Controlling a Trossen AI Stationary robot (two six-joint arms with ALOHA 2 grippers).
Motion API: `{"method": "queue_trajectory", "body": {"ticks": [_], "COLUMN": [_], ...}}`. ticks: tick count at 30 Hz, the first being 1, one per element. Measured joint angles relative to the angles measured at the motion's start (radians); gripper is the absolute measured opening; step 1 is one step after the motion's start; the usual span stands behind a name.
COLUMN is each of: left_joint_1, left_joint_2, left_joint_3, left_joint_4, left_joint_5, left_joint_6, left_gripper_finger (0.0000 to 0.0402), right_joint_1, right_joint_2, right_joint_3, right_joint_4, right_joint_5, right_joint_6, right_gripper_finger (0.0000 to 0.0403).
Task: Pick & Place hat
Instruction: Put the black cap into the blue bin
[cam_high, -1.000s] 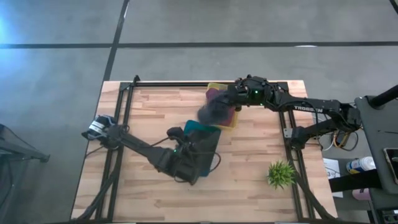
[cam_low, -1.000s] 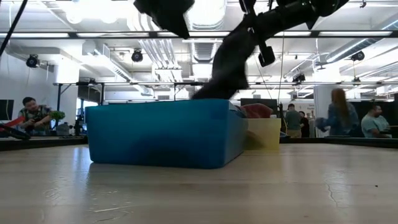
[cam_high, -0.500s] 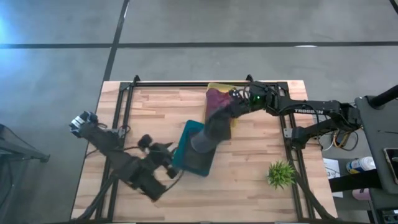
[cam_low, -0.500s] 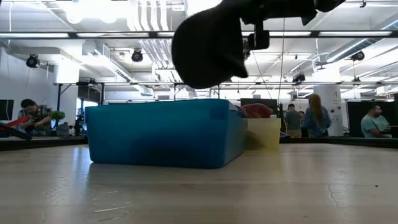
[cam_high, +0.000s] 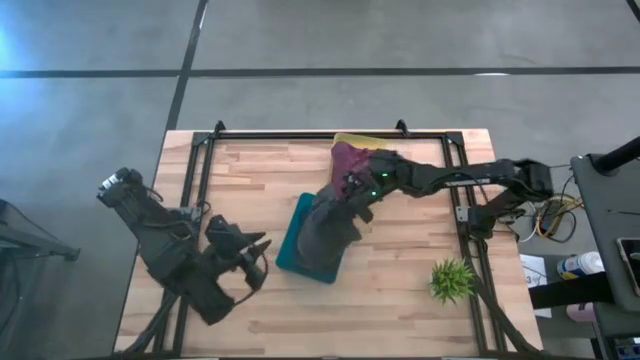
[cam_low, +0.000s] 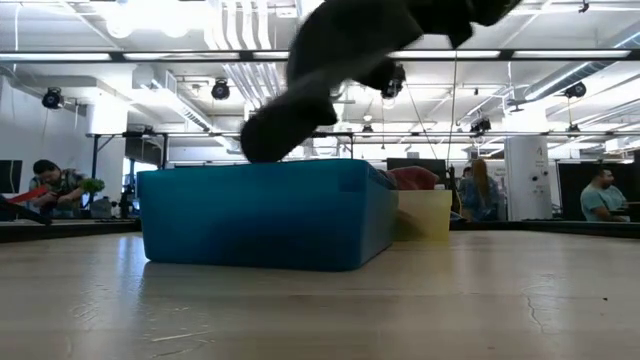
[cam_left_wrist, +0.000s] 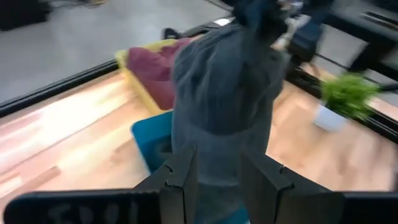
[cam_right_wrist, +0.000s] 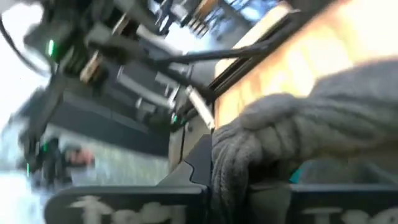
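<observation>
My right gripper (cam_high: 353, 190) reaches in from the table's right and is shut on a dark grey knit hat (cam_high: 328, 222), which hangs over a teal bin (cam_high: 290, 248) at mid-table. In the low view the hat (cam_low: 320, 70) hangs with its lower end just above the teal bin's rim (cam_low: 260, 168). A maroon hat (cam_high: 348, 157) lies in a yellow bin (cam_high: 356, 139) at the far edge. My left gripper (cam_high: 254, 256) is open, left of the teal bin, touching nothing; its wrist view looks at the grey hat (cam_left_wrist: 224, 93). My right gripper pinches a bunched fold of the hat's ribbed knit (cam_right_wrist: 231, 155) between its two fingers, coming slanting down from the table's far right. The hat is lifted clear and hangs slack below the fingers, its lower end (cam_low: 268, 140) over the teal bin.
A small green plant (cam_high: 451, 279) in a white pot stands near the right near corner. A black frame rail (cam_high: 300, 135) runs along the table's far edge. People stand in the room beyond the table (cam_low: 600, 195). Bare wood (cam_high: 390, 300) lies near the teal bin.
My right gripper has carried the grey hat from above the yellow bin toward the near left, and the hat now hangs over the teal bin. My left arm has drawn back from the teal bin toward the table's left edge.
</observation>
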Motion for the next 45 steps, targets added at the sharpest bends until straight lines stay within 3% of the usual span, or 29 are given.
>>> {"method": "queue_trajectory", "body": {"ticks": [3, 7, 12, 19, 26, 35, 45], "left_joint_1": [-0.04, -0.072, -0.094, -0.093, -0.093, -0.093, -0.09], "left_joint_2": [-0.023, -0.032, -0.014, 0.016, 0.03, 0.03, 0.03], "left_joint_3": [-0.015, -0.027, -0.028, -0.029, -0.029, -0.029, -0.031], "left_joint_4": [0.057, 0.085, 0.097, 0.098, 0.097, 0.09, 0.046], "left_joint_5": [0.004, 0.005, 0.005, -0.051, -0.053, -0.054, -0.084], "left_joint_6": [0.066, 0.033, 0.004, 0.003, 0.001, 0.012, 0.031], "left_gripper_finger": [0.0101, 0.0101, 0.0101, 0.0101, 0.0101, 0.0101, 0.0101], "right_joint_1": [0.007, 0.007, 0.013, 0.029, 0.027, 0.025, 0.023], "right_joint_2": [0.083, 0.185, 0.308, 0.434, 0.542, 0.553, 0.536], "right_joint_3": [0.076, 0.196, 0.343, 0.485, 0.544, 0.543, 0.542], "right_joint_4": [-0.015, -0.165, -0.45, -0.527, -0.727, -0.754, -0.812], "right_joint_5": [-0.097, -0.196, -0.219, -0.317, -0.323, -0.246, -0.207], "right_joint_6": [-0.124, -0.261, -0.495, -0.597, -0.638, -0.639, -0.619], "right_gripper_finger": [0.0009, 0.0008, 0.0008, 0.0008, 0.0008, 0.0012, 0.0093]}}
